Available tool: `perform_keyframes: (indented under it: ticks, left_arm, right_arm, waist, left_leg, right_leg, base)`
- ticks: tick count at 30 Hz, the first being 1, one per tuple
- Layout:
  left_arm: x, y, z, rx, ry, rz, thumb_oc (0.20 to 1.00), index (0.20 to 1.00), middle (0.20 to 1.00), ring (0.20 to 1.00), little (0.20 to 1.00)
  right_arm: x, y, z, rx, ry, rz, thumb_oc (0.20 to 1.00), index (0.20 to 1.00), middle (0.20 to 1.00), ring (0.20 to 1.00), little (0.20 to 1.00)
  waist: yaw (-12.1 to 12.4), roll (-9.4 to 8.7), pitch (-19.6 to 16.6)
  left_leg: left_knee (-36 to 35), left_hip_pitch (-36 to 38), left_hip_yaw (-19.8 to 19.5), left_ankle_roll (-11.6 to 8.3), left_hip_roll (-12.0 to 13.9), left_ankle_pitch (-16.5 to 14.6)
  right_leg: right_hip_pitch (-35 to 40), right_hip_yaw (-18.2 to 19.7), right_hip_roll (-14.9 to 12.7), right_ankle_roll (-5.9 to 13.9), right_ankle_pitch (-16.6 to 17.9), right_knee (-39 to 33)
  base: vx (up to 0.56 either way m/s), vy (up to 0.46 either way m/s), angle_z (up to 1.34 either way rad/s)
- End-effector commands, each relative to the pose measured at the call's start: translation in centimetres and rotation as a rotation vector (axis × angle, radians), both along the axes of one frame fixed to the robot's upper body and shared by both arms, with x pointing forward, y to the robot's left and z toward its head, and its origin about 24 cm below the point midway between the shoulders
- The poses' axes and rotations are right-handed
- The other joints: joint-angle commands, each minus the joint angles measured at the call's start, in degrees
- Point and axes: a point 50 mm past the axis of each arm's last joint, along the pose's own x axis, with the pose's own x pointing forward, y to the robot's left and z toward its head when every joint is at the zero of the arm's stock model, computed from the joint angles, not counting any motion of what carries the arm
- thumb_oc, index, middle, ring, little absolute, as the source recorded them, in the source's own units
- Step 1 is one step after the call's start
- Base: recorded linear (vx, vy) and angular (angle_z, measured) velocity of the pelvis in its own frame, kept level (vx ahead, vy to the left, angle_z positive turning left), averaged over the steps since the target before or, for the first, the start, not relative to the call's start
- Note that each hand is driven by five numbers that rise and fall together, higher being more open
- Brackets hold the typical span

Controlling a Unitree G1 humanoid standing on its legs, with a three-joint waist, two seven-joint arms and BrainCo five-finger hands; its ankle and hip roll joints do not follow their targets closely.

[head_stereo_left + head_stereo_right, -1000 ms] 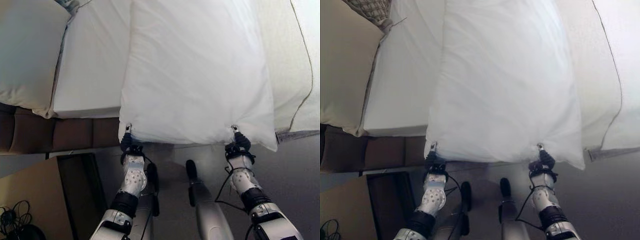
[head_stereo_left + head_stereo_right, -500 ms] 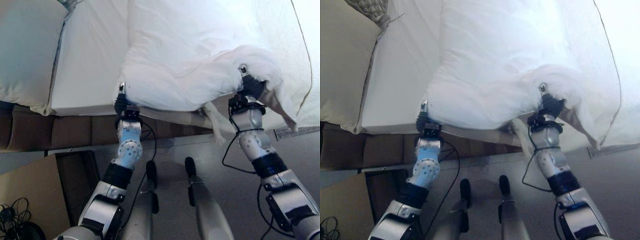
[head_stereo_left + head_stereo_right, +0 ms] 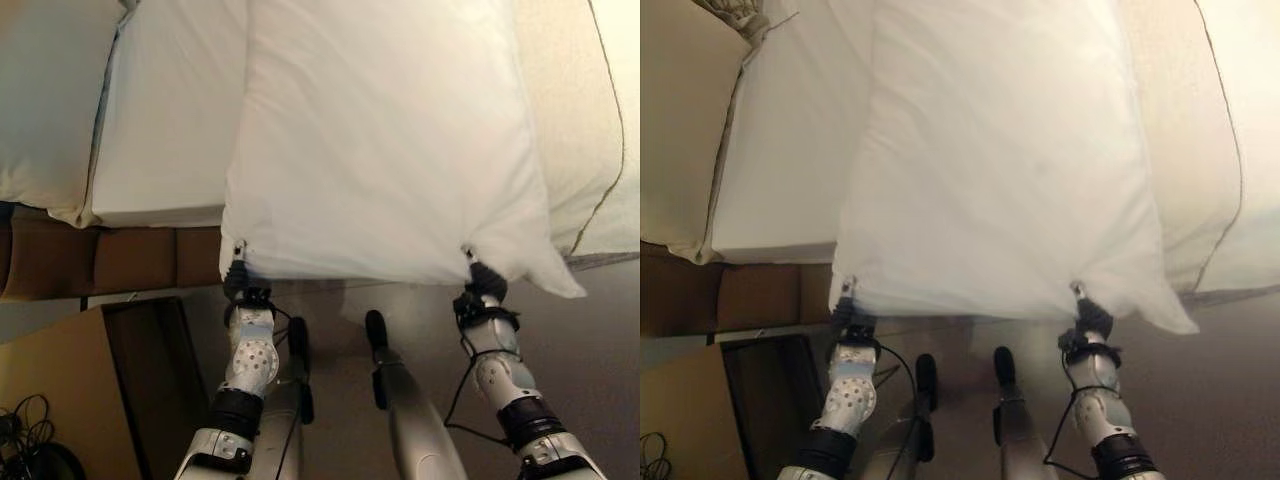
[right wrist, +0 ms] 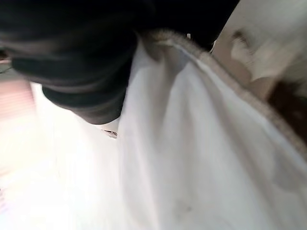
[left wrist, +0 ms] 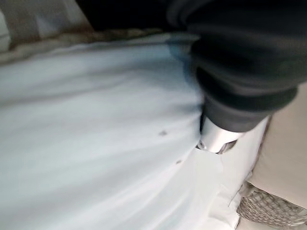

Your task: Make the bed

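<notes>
1. Nearest you, the left robot hand and the right robot hand each pinched a near corner of the wide white cloth sheet.
2. That sheet was stretched flat from your hands over the bed's white mattress.
3. Farther left lay a cream pillow.
4. You seemed to be mid-spread; next, lower the edge evenly.

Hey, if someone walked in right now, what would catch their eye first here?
The big white duvet, stretched taut over the bed, its near edge pinched by the left hand and the right hand. Beside it, on the robot's left, lies a bare white mattress with a cream pillow beyond.
</notes>
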Motion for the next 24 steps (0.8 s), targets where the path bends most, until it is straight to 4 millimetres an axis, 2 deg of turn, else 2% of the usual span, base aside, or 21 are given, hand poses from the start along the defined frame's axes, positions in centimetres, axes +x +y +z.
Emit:
perform_keyframes:
  ticks: [1, 2, 3, 7, 14, 15, 16, 17, 18, 19, 24]
  left_arm:
    - [-3.9, 7.7, -4.0, 0.156, 0.208, 0.190, 0.200, 0.200, 0.200, 0.200, 0.200]
    - [-4.4, 7.7, -5.3, 0.128, 0.277, 0.206, 0.200, 0.200, 0.200, 0.200, 0.200]
    - [-4.9, 7.7, -6.3, 0.171, 0.361, 0.183, 0.200, 0.200, 0.200, 0.200, 0.200]
    - [-6.9, 8.0, -9.2, 0.192, 0.568, 0.155, 0.200, 0.200, 0.200, 0.200, 0.200]
    - [-9.1, 7.3, -11.2, 0.206, 0.670, 0.085, 0.200, 0.200, 0.200, 0.200, 0.200]
    - [-9.3, 7.2, -11.4, 0.210, 0.680, 0.073, 0.200, 0.200, 0.200, 0.200, 0.200]
    - [-9.7, 7.2, -11.7, 0.203, 0.695, 0.069, 0.200, 0.200, 0.200, 0.200, 0.200]
    - [-9.9, 7.0, -11.9, 0.204, 0.697, 0.053, 0.200, 0.200, 0.200, 0.200, 0.200]
    - [-10.0, 6.9, -12.1, 0.196, 0.696, 0.046, 0.200, 0.200, 0.200, 0.200, 0.200]
    - [-10.3, 6.9, -12.3, 0.192, 0.699, 0.040, 1.000, 1.000, 1.000, 1.000, 1.000]
    - [-12.6, 6.3, -13.7, 0.220, 0.746, -0.057, 1.000, 1.000, 1.000, 1.000, 1.000]
  right_arm:
    - [-3.0, -0.7, -3.7, -0.089, 0.169, 0.062, 0.200, 0.200, 0.200, 0.200, 0.200]
    - [-3.3, -0.6, -4.7, -0.095, 0.221, 0.073, 0.200, 0.200, 0.200, 0.200, 0.200]
    - [-4.1, -0.7, -5.9, -0.105, 0.294, 0.080, 0.200, 0.200, 0.200, 0.200, 0.200]
    - [-5.7, -0.9, -8.4, -0.108, 0.448, 0.066, 0.200, 0.200, 0.200, 0.200, 0.200]
    - [-8.2, -1.0, -10.7, -0.065, 0.581, 0.055, 0.200, 0.200, 0.200, 0.200, 0.200]
    - [-8.3, -0.9, -10.9, -0.063, 0.591, 0.063, 0.385, 0.385, 0.385, 0.385, 0.385]
    - [-8.5, -0.6, -11.1, -0.067, 0.601, 0.080, 0.928, 0.928, 0.928, 0.928, 0.928]
    - [-8.6, -0.6, -11.2, -0.074, 0.613, 0.089, 1.000, 1.000, 1.000, 1.000, 1.000]
    - [-8.9, -0.6, -11.4, -0.075, 0.623, 0.095, 1.000, 1.000, 1.000, 1.000, 1.000]
    - [-9.1, -0.7, -11.5, -0.073, 0.633, 0.093, 1.000, 1.000, 1.000, 1.000, 1.000]
    - [-10.7, -1.1, -12.4, -0.099, 0.705, 0.103, 1.000, 1.000, 1.000, 1.000, 1.000]
  waist:
    - [0.87, -3.15, -1.75]
    - [0.76, -3.19, -1.75]
    - [0.73, -3.17, -1.66]
    - [0.57, -3.30, -1.93]
    - [0.72, -3.01, -2.83]
    - [0.78, -2.94, -2.95]
    - [0.81, -2.91, -3.17]
    - [0.88, -2.87, -3.33]
    - [0.98, -2.83, -3.53]
    - [1.03, -2.77, -3.83]
    - [1.57, -2.02, -5.02]
  left_leg:
    - [3.35, -3.95, 0.58, 0.55, -1.50, -0.62]
    - [3.17, -4.12, 0.61, 0.43, -1.47, -0.31]
    - [3.12, -3.93, 0.60, 0.36, -1.40, -0.45]
    - [2.88, -4.20, 0.76, 0.15, -1.16, -0.13]
    - [0.84, -3.15, 0.45, -0.18, -0.82, 0.75]
    - [0.65, -3.08, 0.44, -0.18, -0.78, 0.82]
    - [0.22, -2.81, 0.39, -0.24, -0.75, 1.02]
    - [0.04, -2.65, 0.39, -0.23, -0.71, 1.04]
    - [-0.10, -2.53, 0.29, -0.17, -0.70, 1.13]
    - [-0.48, -2.24, 0.17, -0.18, -0.72, 1.23]
    - [-2.26, -0.84, -0.36, -0.12, -0.78, 1.77]
  right_leg:
    - [0.69, 3.00, -2.89, 4.20, 5.73, -6.34]
    - [0.49, 2.98, -2.92, 4.23, 5.95, -6.42]
    - [0.65, 2.80, -2.95, 4.23, 5.78, -6.36]
    - [0.30, 2.76, -2.96, 4.22, 6.10, -6.54]
    - [1.25, 2.11, -3.37, 4.22, 6.49, -7.97]
    - [1.37, 2.02, -3.43, 4.23, 6.52, -8.13]
    - [1.63, 1.91, -3.45, 4.25, 6.67, -8.51]
    - [1.90, 1.85, -3.58, 4.29, 6.68, -8.76]
    - [2.11, 1.71, -3.67, 4.36, 6.77, -8.93]
    - [2.39, 1.55, -3.74, 4.37, 6.83, -9.22]
    - [3.90, 0.99, -4.38, 4.44, 7.32, -10.88]
  base:
    - [-0.01, -0.001, 0.04]
    - [0.00, 0.000, 0.03]
    - [-0.01, 0.001, 0.03]
    - [0.00, 0.000, 0.00]
    - [0.01, -0.009, 0.02]
    - [0.04, -0.023, 0.01]
    - [0.00, 0.000, 0.00]
    - [0.00, 0.000, 0.00]
    - [0.03, -0.005, 0.04]
    - [0.04, -0.005, 0.04]
    - [0.04, -0.005, 0.02]
